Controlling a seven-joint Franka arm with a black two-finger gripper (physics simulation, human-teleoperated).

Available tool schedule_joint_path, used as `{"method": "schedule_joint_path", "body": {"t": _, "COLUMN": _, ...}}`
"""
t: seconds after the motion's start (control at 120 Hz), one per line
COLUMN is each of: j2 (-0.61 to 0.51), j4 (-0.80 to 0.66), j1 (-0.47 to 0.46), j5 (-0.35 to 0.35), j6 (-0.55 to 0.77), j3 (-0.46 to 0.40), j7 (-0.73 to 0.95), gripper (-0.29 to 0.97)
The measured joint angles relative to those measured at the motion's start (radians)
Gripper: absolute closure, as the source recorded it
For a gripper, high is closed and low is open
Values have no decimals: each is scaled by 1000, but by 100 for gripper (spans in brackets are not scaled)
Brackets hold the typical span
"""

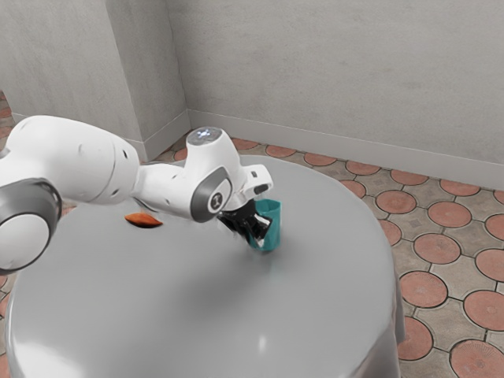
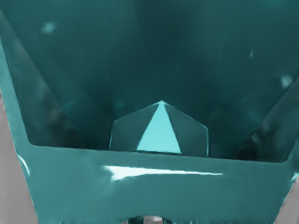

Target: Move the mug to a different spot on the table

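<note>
I have the end effector (image 1: 253,229) clenched on the near wall of the teal mug (image 1: 272,227), which leans tilted in its grip, low over the grey tabletop (image 1: 236,315). The wrist view looks straight into the mug's hollow (image 2: 159,60). A small orange thing (image 1: 143,220) lies well to the left of the end effector in the exterior view.

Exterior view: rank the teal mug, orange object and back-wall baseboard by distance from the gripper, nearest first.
1. teal mug: right at the gripper, on its exterior-view right side.
2. orange object: on the table, toward the exterior view's left, partly behind the arm.
3. baseboard: off the table, at the foot of the back wall.
</note>
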Motion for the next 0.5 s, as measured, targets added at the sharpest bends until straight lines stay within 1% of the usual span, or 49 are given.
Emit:
{"method": "schedule_joint_path", "body": {"t": 0.2, "j2": -44, "j4": -29, "j1": 6, "j5": 10, "j6": 1, "j3": 0, "j7": -6, "gripper": 66}}
{"method": "schedule_joint_path", "body": {"t": 0.233, "j2": -56, "j4": -46, "j1": 9, "j5": 15, "j6": 6, "j3": 0, "j7": -7, "gripper": 64}}
{"method": "schedule_joint_path", "body": {"t": 0.5, "j2": -142, "j4": -196, "j1": 42, "j5": 62, "j6": 89, "j3": 3, "j7": -10, "gripper": 72}}
